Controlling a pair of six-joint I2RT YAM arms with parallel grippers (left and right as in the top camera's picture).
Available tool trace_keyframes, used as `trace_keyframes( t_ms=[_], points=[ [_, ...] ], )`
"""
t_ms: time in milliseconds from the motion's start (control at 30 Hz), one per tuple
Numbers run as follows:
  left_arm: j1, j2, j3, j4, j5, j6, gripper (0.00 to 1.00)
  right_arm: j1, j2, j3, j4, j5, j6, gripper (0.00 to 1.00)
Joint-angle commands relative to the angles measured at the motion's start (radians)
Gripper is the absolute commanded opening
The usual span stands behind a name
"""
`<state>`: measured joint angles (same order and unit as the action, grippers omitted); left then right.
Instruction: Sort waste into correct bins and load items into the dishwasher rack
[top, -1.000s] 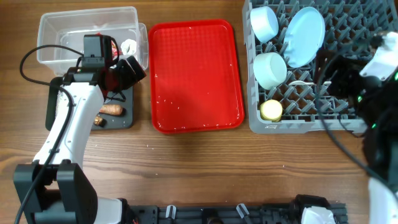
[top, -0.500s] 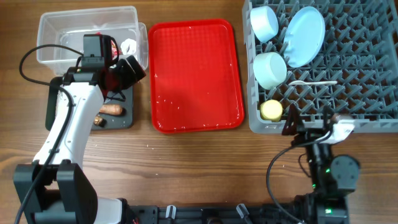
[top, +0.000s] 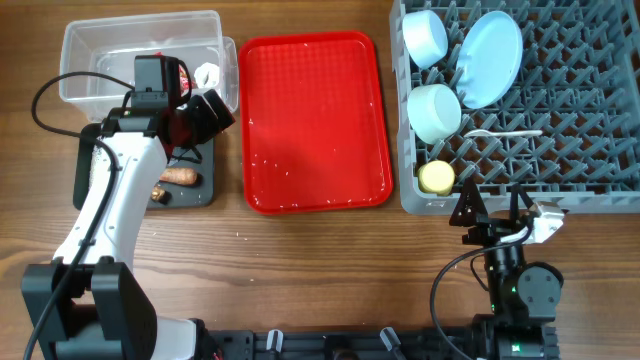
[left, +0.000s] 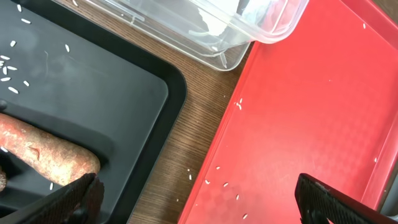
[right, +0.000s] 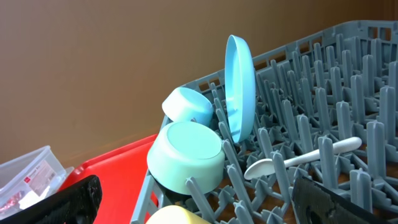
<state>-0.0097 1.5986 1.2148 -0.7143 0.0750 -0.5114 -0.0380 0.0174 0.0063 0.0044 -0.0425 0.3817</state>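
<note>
Dishes: pale blue round plate (top: 490, 55) on edge in grey plastic pegged rack (top: 590, 150); left gripper (left: 198, 183), right gripper (right: 196, 186) jaws spread, empty.

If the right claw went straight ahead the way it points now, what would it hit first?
Probably the near wall of the grey rack, just ahead of the open right claw; past it lies the white spoon. Its height is unclear, so it might clear the wall.
</note>
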Motion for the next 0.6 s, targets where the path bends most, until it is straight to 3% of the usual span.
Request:
trace_keyframes(
  t_ms=[0,567],
  points=[
    [0.006,-0.007,0.010,0.002,-0.010,0.002,1.00,0.007,-0.013,-0.001,0.001,0.020,0.014,1.00],
    [0.005,-0.013,0.010,-0.002,-0.010,0.003,1.00,0.007,-0.013,-0.001,0.001,0.020,0.014,1.00]
  ],
)
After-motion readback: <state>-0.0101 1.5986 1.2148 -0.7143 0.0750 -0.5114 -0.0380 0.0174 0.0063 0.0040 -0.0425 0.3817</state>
